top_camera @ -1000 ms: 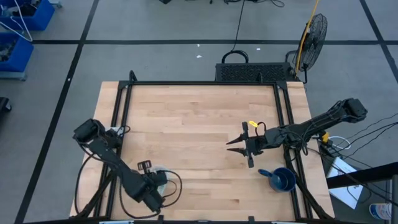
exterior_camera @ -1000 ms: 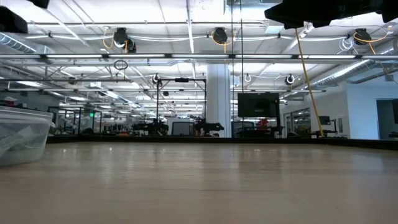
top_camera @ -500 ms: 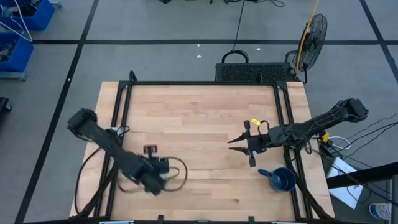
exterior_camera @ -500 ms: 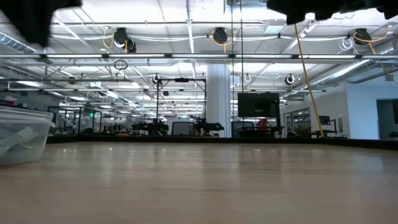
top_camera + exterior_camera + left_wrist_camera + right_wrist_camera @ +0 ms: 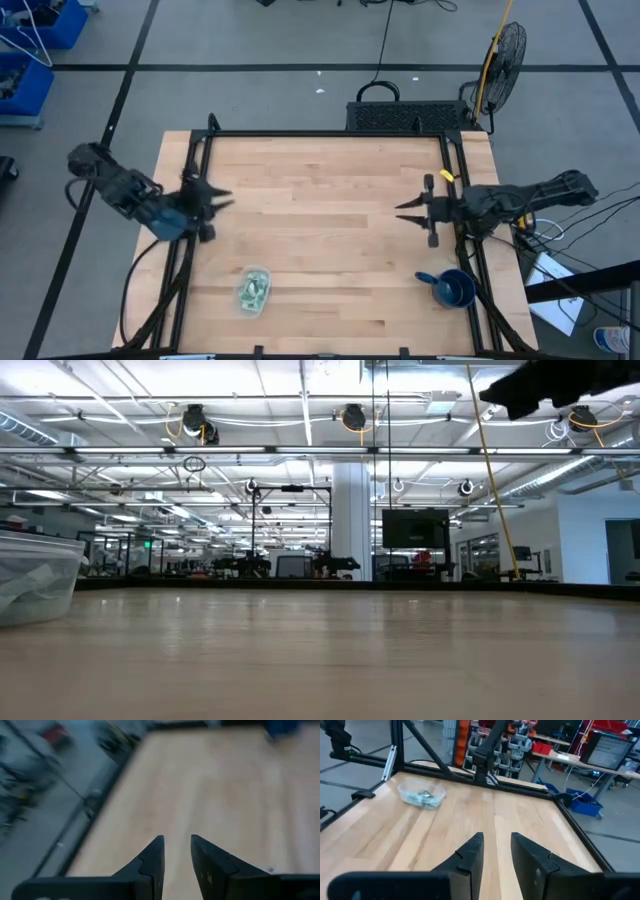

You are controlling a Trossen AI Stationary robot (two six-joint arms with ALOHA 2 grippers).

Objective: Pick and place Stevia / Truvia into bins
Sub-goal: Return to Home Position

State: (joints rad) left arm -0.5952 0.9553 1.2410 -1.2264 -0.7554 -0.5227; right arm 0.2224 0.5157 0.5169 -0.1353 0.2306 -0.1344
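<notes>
The tabletop [image 5: 320, 190] is a pale wooden butcher-block slab inside a black metal frame [image 5: 320, 134], and nearly all of it lies bare. The clear tub [image 5: 266, 280] sits close to the left front corner, a little in from the front edge, the side away from the fan. The green-and-white sachets [image 5: 251, 292] lie heaped inside it, and I see none loose on the wood. From tabletop height the tub shows at the far left, its see-through wall letting pale packets show through.

The left pincer [image 5: 218, 198] hangs over the left edge, about halfway along it. Its fingers [image 5: 152, 862] stand a narrow gap apart with nothing between them. The right pincer [image 5: 403, 211] sits just inside the right edge, also about halfway along and pointing inward. Its fingers [image 5: 470, 855] are likewise slightly parted and empty. Both are well away from the tub.

A blue cup [image 5: 455, 290] stands at the right front corner, just by the frame. Beyond the far edge a black mesh crate [image 5: 405, 116] rests on the grey floor [image 5: 250, 40], which is crossed by dark lines. A round fan [image 5: 507, 48] stands off the far right corner. Across the room there is a white column [image 5: 352, 520], a dark monitor [image 5: 415, 528] and long rows of ceiling rails and lights.
</notes>
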